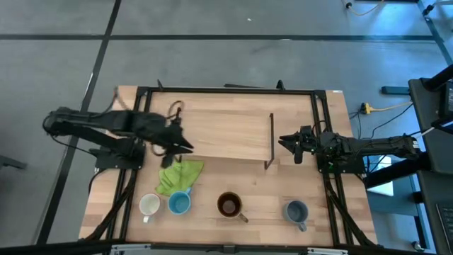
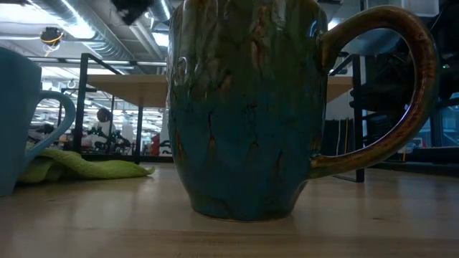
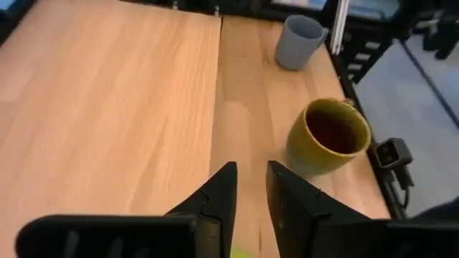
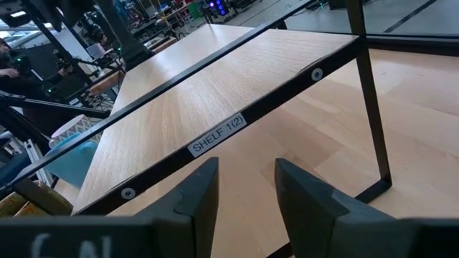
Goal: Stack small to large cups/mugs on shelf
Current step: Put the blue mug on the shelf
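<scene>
Four mugs stand upright in a row along the table's near edge: white (image 1: 148,205), light blue (image 1: 179,203), brown with a dark inside (image 1: 229,205) and grey-blue (image 1: 296,210). The shelf (image 1: 226,124), a light-wood board on black wire ends, stands behind them. My left gripper (image 1: 185,145) hovers open over the shelf's near left part, above a green cloth (image 1: 178,176). It holds nothing, and the left wrist view looks past it (image 3: 249,168) at the brown mug (image 3: 330,136) and grey-blue mug (image 3: 300,39). My right gripper (image 1: 283,139) waits open at the shelf's right end.
The crumpled green cloth lies on the table just behind the white and light blue mugs (image 2: 79,166). A black upright bracket (image 1: 271,142) stands on the shelf's right part. The table's black frame rails run along both sides. The shelf top (image 4: 215,86) is bare wood.
</scene>
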{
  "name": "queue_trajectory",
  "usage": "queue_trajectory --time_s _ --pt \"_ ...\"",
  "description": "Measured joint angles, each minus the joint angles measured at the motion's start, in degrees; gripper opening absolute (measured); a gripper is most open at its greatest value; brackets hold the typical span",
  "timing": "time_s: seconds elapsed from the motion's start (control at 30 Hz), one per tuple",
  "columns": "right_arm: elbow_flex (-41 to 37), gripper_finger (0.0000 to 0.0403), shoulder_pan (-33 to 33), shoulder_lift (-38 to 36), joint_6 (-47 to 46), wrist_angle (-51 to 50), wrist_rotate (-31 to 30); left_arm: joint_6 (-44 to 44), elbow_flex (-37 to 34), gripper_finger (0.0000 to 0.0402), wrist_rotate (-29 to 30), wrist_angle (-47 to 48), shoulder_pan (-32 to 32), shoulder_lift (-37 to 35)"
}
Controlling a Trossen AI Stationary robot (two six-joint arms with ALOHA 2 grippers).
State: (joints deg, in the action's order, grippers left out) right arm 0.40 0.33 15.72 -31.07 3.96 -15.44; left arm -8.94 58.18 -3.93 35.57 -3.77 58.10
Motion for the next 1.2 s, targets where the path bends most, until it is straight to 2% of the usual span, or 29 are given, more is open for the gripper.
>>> queue_trajectory --time_s 0.1,0.27,0.33,0.47,0.57,0.7,0.83,1.0,1.1,1.2 --pt "0.0 0.0138 0.0 0.0 -0.1 0.0 0.0 0.6 5.7 0.0074 -3.3 2.5 2.4 8.2" --pt "0.0 0.0138 0.0 0.0 0.0 0.0 0.0 -2.3 13.1 0.0072 -13.1 4.6 3.0 20.3" --pt "0.0 0.0138 0.0 0.0 0.0 0.0 0.0 -2.3 15.6 0.0072 -12.9 7.1 1.7 23.8" --pt "0.0 0.0138 0.0 0.0 0.0 0.0 0.0 -1.0 19.9 0.0071 -6.3 11.2 -0.5 26.4" --pt "0.0 0.0138 0.0 0.0 0.0 0.0 0.0 0.0 20.4 0.0071 -0.8 11.0 -2.1 24.9" --pt "0.0 0.0138 0.0 0.0 0.0 0.0 0.0 -0.5 18.3 0.0071 6.3 9.3 -4.6 19.0" --pt "0.0 0.0138 0.0 0.0 0.0 0.0 0.0 -7.4 10.9 0.0071 8.1 6.8 -9.1 11.7" --pt "0.0 0.0138 0.0 0.0 0.0 0.0 0.0 -18.9 4.0 0.0071 9.9 6.7 -18.4 4.1" --pt "0.0 0.0138 0.0 0.0 -0.1 0.0 0.0 -20.1 2.2 0.0071 9.9 8.3 -22.8 2.3" --pt "0.0 0.0138 0.0 0.0 0.0 0.0 0.0 -17.0 0.6 0.0071 10.1 8.4 -22.7 2.3"
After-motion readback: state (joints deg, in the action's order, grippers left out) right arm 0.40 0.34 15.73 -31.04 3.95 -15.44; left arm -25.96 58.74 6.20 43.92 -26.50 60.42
